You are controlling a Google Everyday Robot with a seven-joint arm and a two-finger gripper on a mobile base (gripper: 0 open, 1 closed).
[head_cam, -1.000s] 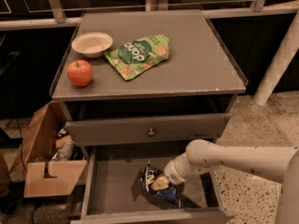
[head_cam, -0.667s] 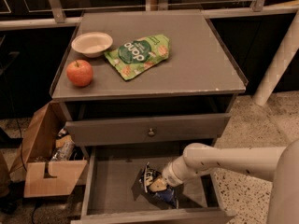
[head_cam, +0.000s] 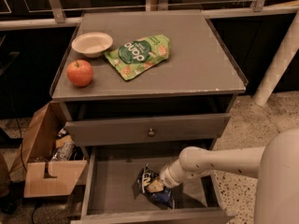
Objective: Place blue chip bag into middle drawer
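Observation:
The blue chip bag [head_cam: 154,189] lies crumpled on the grey floor of the pulled-out middle drawer [head_cam: 110,183], near its middle and front. My gripper [head_cam: 154,185] reaches from the right on a white arm, down into the drawer, and sits right on the bag.
On the cabinet top [head_cam: 205,64] lie a light green pouch [head_cam: 138,55], a white bowl [head_cam: 92,43] and a red apple [head_cam: 80,73]. A closed drawer front with a round knob [head_cam: 151,132] sits above the open drawer. An open cardboard box [head_cam: 49,160] stands at the left.
My arm and gripper have shifted slightly left in the drawer with the bag; the bag stays low on the drawer floor.

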